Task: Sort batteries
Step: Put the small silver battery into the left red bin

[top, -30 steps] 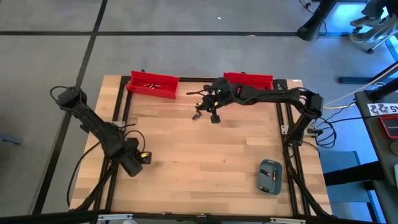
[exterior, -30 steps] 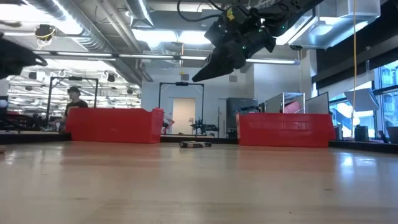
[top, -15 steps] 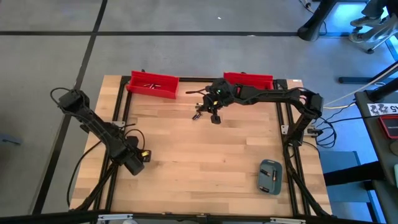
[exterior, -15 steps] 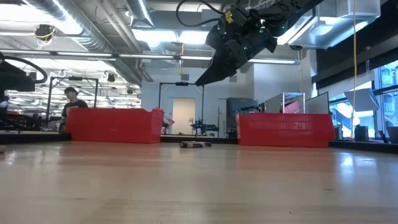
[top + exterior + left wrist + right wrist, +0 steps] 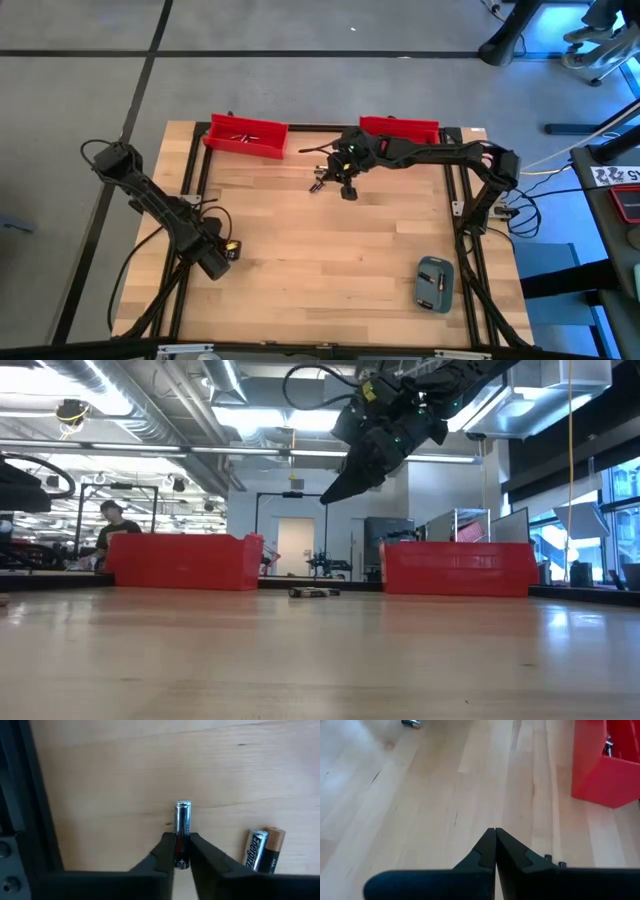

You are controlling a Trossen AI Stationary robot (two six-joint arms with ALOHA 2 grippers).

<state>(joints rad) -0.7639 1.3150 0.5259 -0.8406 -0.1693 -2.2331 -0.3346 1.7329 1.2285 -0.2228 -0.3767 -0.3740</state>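
Note:
My left gripper (image 5: 218, 262) is by the middle of the table's left edge, shut on a silvery battery (image 5: 183, 822). Two more batteries (image 5: 264, 849), one silvery and one black with a copper end, lie side by side on the wood next to it. My right gripper (image 5: 345, 188) hangs shut and empty above the far middle of the table (image 5: 330, 495). A small cluster of batteries (image 5: 318, 183) lies on the wood just left of it, seen low on the table (image 5: 314, 592). One stray battery (image 5: 411, 723) shows in the right wrist view. My left gripper pinches the silvery battery between its two fingertips (image 5: 167, 845) at the battery's lower end (image 5: 181, 856). The battery lies along the fingers and sticks out past them, its capped end (image 5: 183, 806) free. Whether it touches the wood I cannot tell.
Two red bins stand at the far edge, a left bin (image 5: 245, 136) with small items inside and a right bin (image 5: 400, 127). A grey-blue case (image 5: 434, 283) lies near the right near corner. Bare wood fills the middle. A person (image 5: 112, 525) stands in the room behind.
My right gripper has stayed raised and shut, shifting slightly toward the right bin and tipping a little steeper. My left arm has shifted slightly near the left edge, closing on the battery.

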